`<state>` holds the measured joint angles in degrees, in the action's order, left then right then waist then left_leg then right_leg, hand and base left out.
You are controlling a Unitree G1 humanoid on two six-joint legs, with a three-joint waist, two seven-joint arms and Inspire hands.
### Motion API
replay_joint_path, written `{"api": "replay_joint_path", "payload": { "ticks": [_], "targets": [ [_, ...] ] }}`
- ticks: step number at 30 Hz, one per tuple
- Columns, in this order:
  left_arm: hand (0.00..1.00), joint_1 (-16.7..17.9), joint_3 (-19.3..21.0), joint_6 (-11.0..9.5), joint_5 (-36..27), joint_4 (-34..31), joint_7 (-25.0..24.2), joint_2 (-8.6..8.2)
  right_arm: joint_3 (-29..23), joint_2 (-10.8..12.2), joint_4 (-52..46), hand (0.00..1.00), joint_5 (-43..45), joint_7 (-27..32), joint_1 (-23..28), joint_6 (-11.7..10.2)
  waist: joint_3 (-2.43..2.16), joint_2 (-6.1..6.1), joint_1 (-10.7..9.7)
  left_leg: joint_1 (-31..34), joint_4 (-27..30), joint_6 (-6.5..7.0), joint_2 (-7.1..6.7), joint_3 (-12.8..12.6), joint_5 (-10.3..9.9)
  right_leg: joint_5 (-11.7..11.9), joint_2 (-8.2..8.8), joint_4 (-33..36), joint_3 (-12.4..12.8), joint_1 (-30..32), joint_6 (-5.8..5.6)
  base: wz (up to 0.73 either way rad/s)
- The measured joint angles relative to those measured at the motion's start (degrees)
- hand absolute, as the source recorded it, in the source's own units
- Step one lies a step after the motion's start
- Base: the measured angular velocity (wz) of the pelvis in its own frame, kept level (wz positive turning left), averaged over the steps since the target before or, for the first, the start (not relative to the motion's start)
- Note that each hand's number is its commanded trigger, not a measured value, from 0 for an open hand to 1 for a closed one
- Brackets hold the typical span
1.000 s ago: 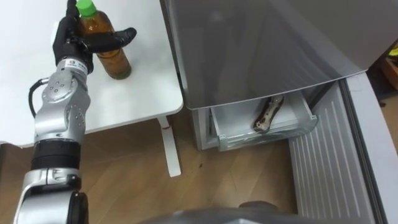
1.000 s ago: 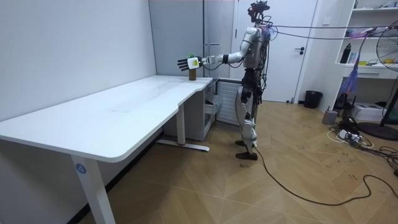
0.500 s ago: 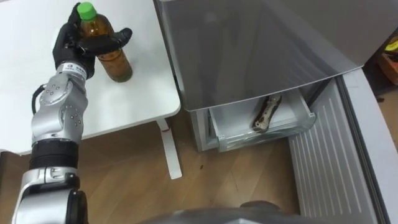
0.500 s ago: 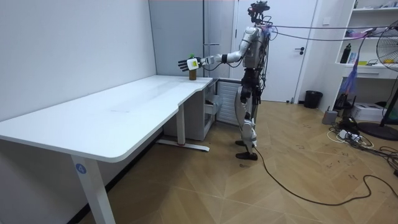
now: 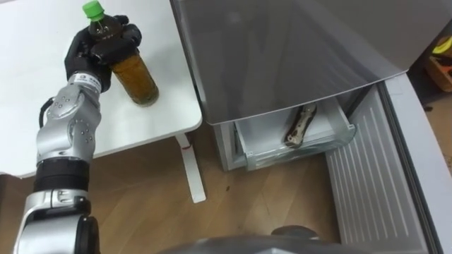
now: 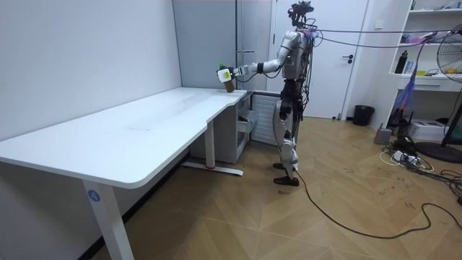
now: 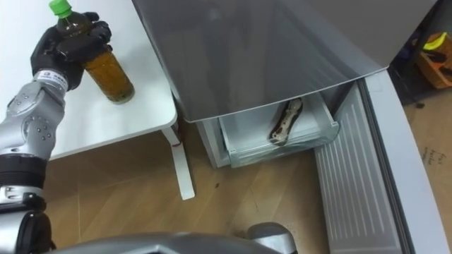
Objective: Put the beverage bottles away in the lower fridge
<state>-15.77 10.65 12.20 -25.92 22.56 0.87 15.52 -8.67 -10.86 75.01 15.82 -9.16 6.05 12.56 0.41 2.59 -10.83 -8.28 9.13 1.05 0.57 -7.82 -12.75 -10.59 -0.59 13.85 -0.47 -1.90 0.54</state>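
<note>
At the fridge, the robot's left hand [image 5: 85, 53] grips a green-capped tea bottle [image 5: 134, 74], tilted over the white table [image 5: 162, 106]. Held high near the neck, it could swing and slip before reaching the fridge's open lower drawer [image 5: 304, 144].

Walls: a plain pale wall [image 6: 86, 58] runs along the room view's left, behind the desk.
Floor: light brown wooden parquet [image 6: 238, 217], laid in a herringbone pattern.
Desk: a long white desk [image 6: 123, 137] on white legs stands against the wall.
Door: a white door [image 6: 375, 65] with a dark handle is in the far wall.
Bin: a small dark bin [image 6: 363, 115] sits on the floor near the door.
Shelves: white shelves [image 6: 433, 79] are at the room view's right.
Fan: a standing fan [image 6: 453, 43] is at the right edge.
Light: even, with soft shadow under the desk.
</note>
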Motion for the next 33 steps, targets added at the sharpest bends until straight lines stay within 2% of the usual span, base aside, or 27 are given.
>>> {"api": "replay_joint_path", "payload": {
  "ticks": [11,17,24,26,30,33],
  "targets": [
    [1.00,-0.15,-0.13,0.00,-0.20,0.00,-0.02,0.00,0.06,0.04,0.01,0.00,-0.01,0.39,-0.54,-0.04,0.01,-0.05,0.08,0.07,0.38,0.00,-0.14,-0.04,0.01,0.00,0.32,0.03,-0.70,-0.01,0.00,0.00],
    [1.00,-0.15,-0.91,0.00,0.03,-1.23,3.41,-0.01,2.42,0.05,0.24,0.00,-0.86,1.54,-1.94,-0.11,-0.12,-0.45,0.56,0.44,0.40,0.00,-0.14,-0.12,0.01,-0.06,0.26,0.16,-0.45,0.86,0.03,-0.02],
    [1.00,0.15,-2.47,0.28,1.91,-8.08,5.63,-0.12,3.08,0.07,0.12,0.00,-2.22,1.50,-1.08,-0.01,-0.11,-1.22,3.35,0.97,0.42,0.00,-0.12,0.66,0.02,-0.01,0.34,-0.02,-1.19,0.70,0.07,0.05],
    [1.00,0.29,-2.49,0.28,1.89,-10.31,6.31,-0.35,3.26,0.07,0.10,0.00,-2.23,1.50,-1.31,-0.08,-0.09,-1.38,3.61,0.94,0.42,0.00,-0.13,0.85,0.03,-0.01,0.36,-0.16,-1.40,0.66,0.07,0.05],
    [1.00,0.39,-3.77,0.28,1.95,-14.50,6.39,-1.33,5.12,0.09,-0.07,0.00,-2.30,1.52,-2.59,-0.22,-0.01,-1.63,4.74,1.31,0.41,0.00,-0.24,1.87,0.03,-0.02,0.59,-0.70,-2.47,0.17,0.06,0.13],
    [1.00,2.26,-4.42,0.54,3.23,-18.16,5.81,-1.95,5.02,0.37,-1.02,0.00,-2.27,1.53,-3.33,-0.28,-0.07,-1.66,4.87,1.67,0.44,0.00,-0.20,2.21,0.03,0.00,0.60,-1.28,-3.15,-0.13,0.06,0.12]
  ]
}}
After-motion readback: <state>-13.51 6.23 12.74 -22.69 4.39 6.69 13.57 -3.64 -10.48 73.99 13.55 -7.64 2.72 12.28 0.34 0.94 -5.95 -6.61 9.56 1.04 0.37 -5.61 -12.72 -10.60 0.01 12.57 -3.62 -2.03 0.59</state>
